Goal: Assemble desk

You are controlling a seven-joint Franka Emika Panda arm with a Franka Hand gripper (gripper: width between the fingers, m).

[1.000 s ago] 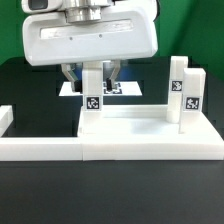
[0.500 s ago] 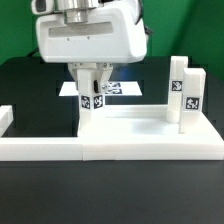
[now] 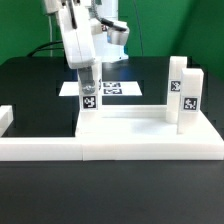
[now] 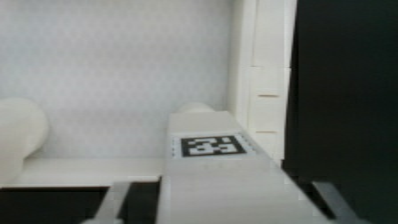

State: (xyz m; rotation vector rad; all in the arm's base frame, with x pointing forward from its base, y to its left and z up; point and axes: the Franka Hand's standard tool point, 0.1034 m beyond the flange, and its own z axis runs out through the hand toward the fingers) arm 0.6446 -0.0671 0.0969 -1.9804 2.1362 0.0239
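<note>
The white desk top point(image 3: 140, 128) lies as a shallow tray on the black table. One white tagged leg point(image 3: 89, 100) stands upright at its corner on the exterior view's left. My gripper point(image 3: 86, 78) comes down from above and is shut on the top of this leg. In the wrist view the same leg point(image 4: 214, 145) runs between my fingers point(image 4: 135, 198), with my gripper point(image 4: 228, 198) closed around it, above the desk top's floor point(image 4: 107, 70) and raised rim point(image 4: 263, 60). Two more legs point(image 3: 177, 88) point(image 3: 193, 98) stand upright at the exterior view's right.
The long low white border rail point(image 3: 40, 150) runs along the front and turns up at the exterior view's left point(image 3: 5, 120). The marker board point(image 3: 122, 88) lies flat behind the desk top. A rounded white shape point(image 4: 18, 135) shows at the wrist view's edge.
My gripper and wrist have turned about the upright leg, so the wide hand body now shows narrow and side-on. The leg stays at the same corner.
</note>
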